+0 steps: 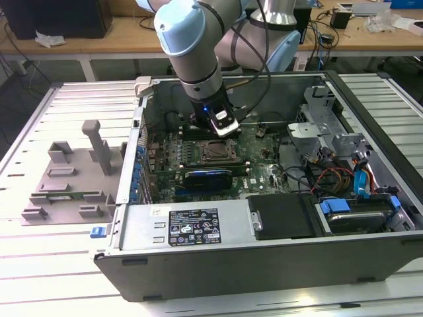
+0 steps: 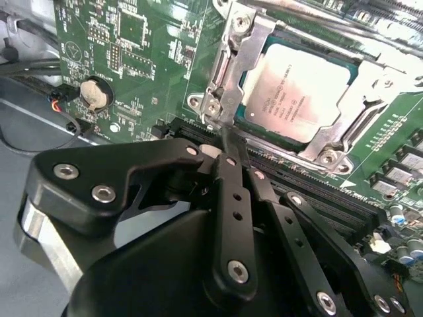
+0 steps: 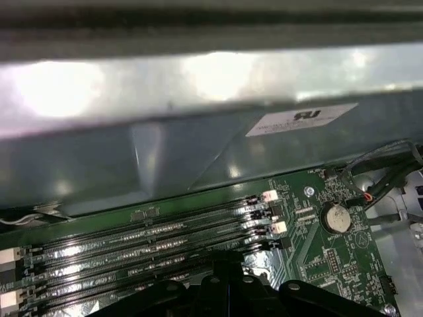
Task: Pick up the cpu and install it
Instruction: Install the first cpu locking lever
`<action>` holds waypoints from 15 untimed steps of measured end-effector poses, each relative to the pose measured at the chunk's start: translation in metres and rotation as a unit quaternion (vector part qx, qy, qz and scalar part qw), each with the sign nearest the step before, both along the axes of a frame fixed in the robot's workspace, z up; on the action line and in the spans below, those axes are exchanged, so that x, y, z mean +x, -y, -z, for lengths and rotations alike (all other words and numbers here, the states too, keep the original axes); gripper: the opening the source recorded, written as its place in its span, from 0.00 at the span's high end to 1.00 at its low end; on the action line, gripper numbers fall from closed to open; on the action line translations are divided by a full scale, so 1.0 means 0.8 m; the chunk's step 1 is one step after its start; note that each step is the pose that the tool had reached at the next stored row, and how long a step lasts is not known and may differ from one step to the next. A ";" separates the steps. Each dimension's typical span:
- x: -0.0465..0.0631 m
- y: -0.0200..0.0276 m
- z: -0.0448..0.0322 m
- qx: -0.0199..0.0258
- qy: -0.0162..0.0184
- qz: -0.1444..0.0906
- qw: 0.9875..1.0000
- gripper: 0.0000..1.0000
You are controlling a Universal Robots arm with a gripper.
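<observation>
The cpu (image 2: 296, 91) lies seated in the socket (image 2: 246, 72) on the motherboard (image 2: 139, 53), frame unlatched. The end effector (image 2: 231, 142), fingers clenched and empty, sits just beside it over the memory slots (image 3: 132, 238). Judged stage: placement done; latching the frame calls for downward pressure.

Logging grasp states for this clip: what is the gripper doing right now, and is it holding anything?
Gripper: fingers shut, holding nothing; the cpu sits in its socket beside the tips.

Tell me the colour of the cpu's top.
Pale silver-grey metal; the cpu sits in its socket frame, seen best in the second wrist view.
</observation>
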State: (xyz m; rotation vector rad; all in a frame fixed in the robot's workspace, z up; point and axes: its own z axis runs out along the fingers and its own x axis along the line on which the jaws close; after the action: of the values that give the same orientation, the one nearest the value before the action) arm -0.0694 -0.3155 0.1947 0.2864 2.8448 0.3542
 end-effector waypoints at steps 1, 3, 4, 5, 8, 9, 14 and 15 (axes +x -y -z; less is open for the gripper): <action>0.000 0.0004 0.0002 0.000 0.000 0.000 1.000 0.89; 0.000 0.0006 0.0004 0.000 0.000 0.000 1.000 0.89; 0.000 0.0007 0.0008 0.000 0.001 0.000 1.000 0.89; 0.000 0.0007 0.0010 0.000 0.001 0.000 1.000 0.89; 0.000 0.0006 0.0012 0.000 0.001 0.000 1.000 0.89; 0.000 0.0006 0.0012 0.000 0.001 0.000 1.000 0.89; 0.000 0.0006 -0.0054 0.000 0.001 0.000 1.000 0.89; 0.000 0.0006 -0.0088 0.000 0.001 0.000 1.000 0.89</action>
State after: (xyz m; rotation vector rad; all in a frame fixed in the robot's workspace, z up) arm -0.0693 -0.3160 0.2018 0.2860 2.8430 0.3556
